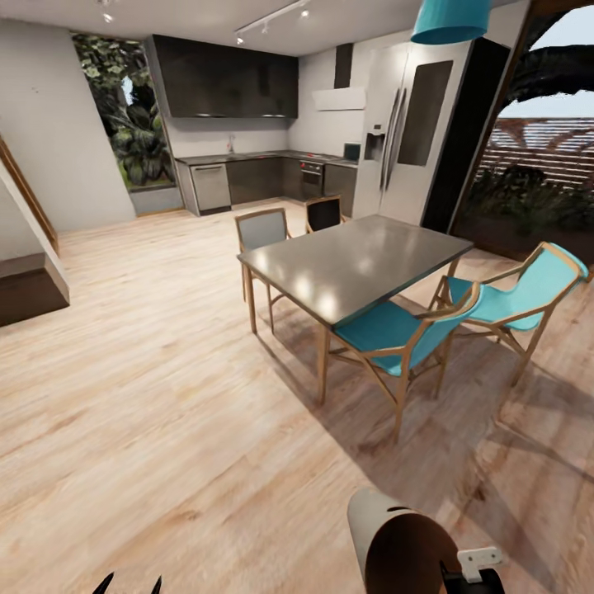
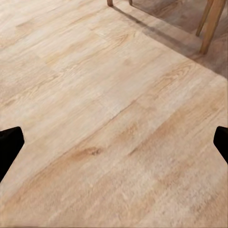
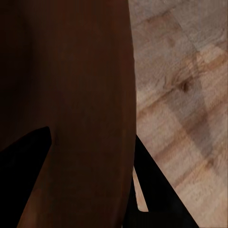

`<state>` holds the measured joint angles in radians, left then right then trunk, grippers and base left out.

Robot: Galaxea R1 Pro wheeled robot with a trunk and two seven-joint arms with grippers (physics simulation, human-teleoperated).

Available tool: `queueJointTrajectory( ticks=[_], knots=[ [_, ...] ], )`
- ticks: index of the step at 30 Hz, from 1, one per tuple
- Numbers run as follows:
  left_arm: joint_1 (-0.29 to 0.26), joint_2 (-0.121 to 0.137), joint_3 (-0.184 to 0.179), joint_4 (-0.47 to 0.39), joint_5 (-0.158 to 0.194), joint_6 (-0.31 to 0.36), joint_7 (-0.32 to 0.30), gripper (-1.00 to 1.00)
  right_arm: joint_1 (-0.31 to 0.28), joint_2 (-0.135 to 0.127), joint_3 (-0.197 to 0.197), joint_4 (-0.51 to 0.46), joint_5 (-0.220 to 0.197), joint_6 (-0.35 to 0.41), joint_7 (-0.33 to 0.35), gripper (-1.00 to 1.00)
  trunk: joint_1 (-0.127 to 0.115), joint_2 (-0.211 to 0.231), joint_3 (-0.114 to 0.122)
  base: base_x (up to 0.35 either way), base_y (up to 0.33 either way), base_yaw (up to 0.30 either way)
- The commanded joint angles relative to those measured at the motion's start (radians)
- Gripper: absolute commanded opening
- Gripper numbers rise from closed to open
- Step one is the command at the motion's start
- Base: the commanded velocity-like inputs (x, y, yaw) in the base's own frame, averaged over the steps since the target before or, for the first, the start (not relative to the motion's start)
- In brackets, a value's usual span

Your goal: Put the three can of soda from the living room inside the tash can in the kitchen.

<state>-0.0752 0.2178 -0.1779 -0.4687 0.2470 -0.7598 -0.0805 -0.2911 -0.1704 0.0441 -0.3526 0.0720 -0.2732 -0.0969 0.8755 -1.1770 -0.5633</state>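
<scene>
The pale plank floor [image 1: 148,396] runs open ahead of you to the kitchen [image 1: 247,173], whose dark cabinets fill the far corner of the room. The dining table [image 1: 355,264] stands to your right of that path, with a teal chair [image 1: 396,334] at its near edge, legs splayed outward.

The tash can [image 1: 396,536] is not on the floor. It rides low in front of you, copper-brown mouth turned toward the head camera, carried by the right gripper [image 1: 474,573]. In the right wrist view its brown wall [image 3: 71,71] sits between the two dark fingers, so the right gripper [image 3: 90,156] looks clamped on the wall. How deep that bite goes I cannot tell.

The left gripper [image 1: 129,587] hangs with its fingers spread wide, with bare planks between them in the left wrist view [image 2: 116,142].

Your main risk is that rim grip. A tapered wall can slide out under a sharp turn or stop, and the bin would roll away. A wide swing right could also catch it on the chair legs. Keep left and drive smoothly.
</scene>
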Motion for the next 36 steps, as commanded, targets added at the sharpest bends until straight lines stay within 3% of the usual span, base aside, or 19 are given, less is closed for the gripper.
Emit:
queueJointTrajectory(
  ticks=[1,21,36],
  knots=[
    [0.000,0.000,0.000,0.000,0.000,0.000,0.000,1.00,0.000,0.000,-0.001,-0.002,0.003,0.000,0.000,-1.00,0.000,0.000,0.000,0.161,0.239,0.247],
    [0.000,0.000,0.000,0.022,0.002,-0.002,-0.001,1.00,0.000,-0.001,-0.001,-0.002,0.003,0.000,0.000,-1.00,0.000,0.000,0.009,0.150,0.245,0.246],
    [0.000,0.000,0.000,0.032,0.003,-0.003,-0.001,1.00,0.000,0.000,-0.001,-0.002,0.003,0.000,0.000,-1.00,0.000,0.000,0.017,0.019,0.271,0.244]
  ],
)
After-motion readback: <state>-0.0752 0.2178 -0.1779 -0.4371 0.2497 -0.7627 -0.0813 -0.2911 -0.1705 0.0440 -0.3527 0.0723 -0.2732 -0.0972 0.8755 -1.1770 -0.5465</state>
